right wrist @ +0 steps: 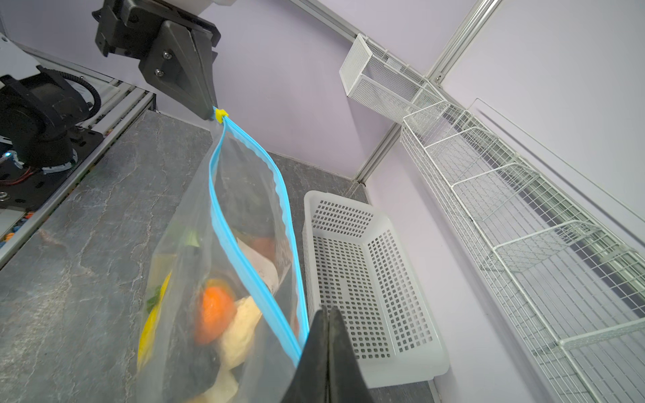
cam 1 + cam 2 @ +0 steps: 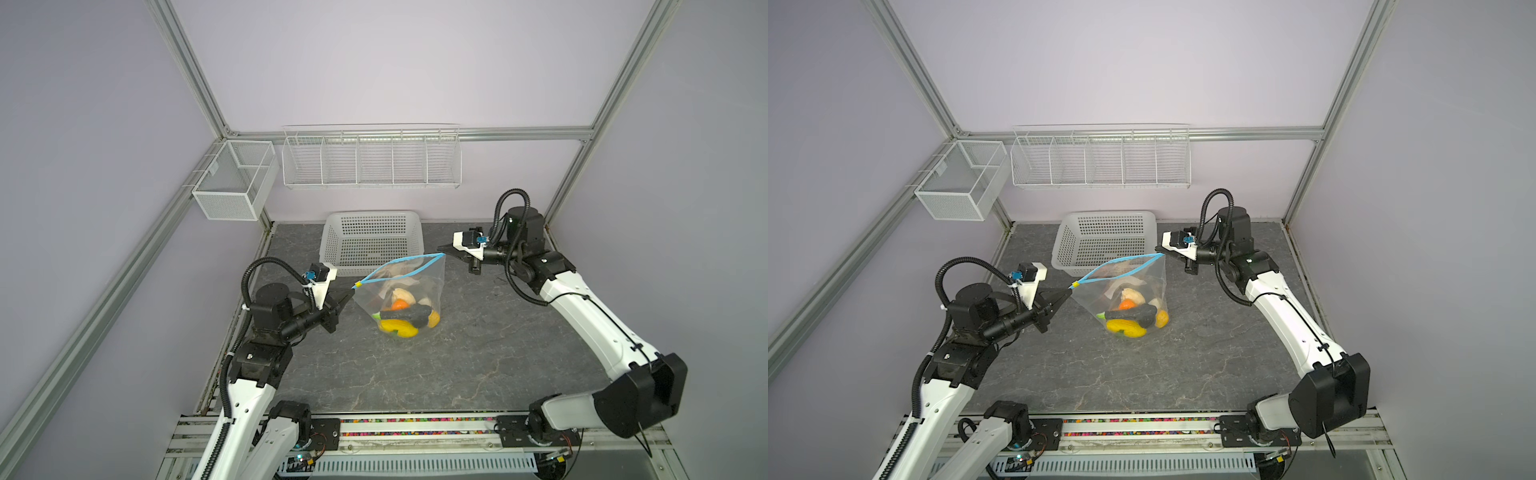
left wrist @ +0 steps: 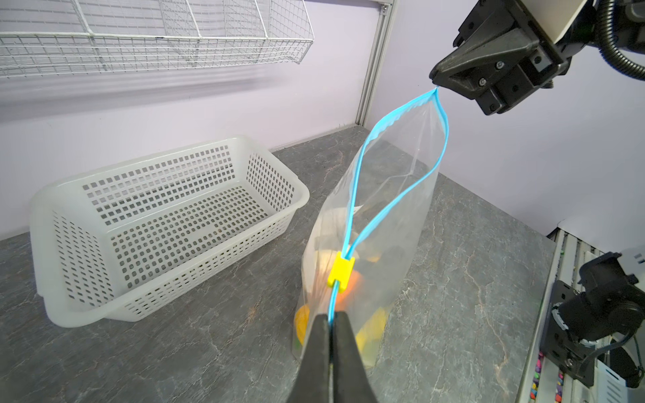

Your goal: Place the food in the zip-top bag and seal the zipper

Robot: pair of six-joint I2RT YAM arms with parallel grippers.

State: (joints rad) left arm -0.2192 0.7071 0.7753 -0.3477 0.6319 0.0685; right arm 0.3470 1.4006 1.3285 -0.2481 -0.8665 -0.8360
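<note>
The grey table [image 2: 478,353] is bare along its near edge. Left of the middle, the left gripper [image 2: 352,291] is clamped shut on the end of the zipper [image 2: 411,258]. In the left wrist view the blue strip runs in between its closed fingers [image 3: 319,335]. The yellow slider [image 3: 341,271] sits on the strip just past those tips, close to them but not between them.

From there the bag [image 2: 428,278] hangs stretched between the two arms, and its mouth faces up. Beyond the slider the two blue edges of the zipper [image 3: 361,157] part into a long narrow loop, so the mouth is open along nearly all its length.

The food [image 2: 405,316] lies heaped in the bottom of the bag. An orange piece [image 1: 213,315], a yellow piece [image 2: 399,327], a black piece [image 2: 409,313] and pale beige ones show through the plastic. The bag's low end is down at the table. I cannot tell whether it rests there or hangs just clear.

Farther back and to the right, the right gripper [image 2: 441,248] is closed on the far corner of the zipper, where the two edges meet again [image 3: 434,91].

Behind the bag stands the white basket [image 2: 374,226], with nothing in it. On the back wall hang a wire rack [image 2: 372,162] and, to its left, a mesh box [image 2: 232,183].
</note>
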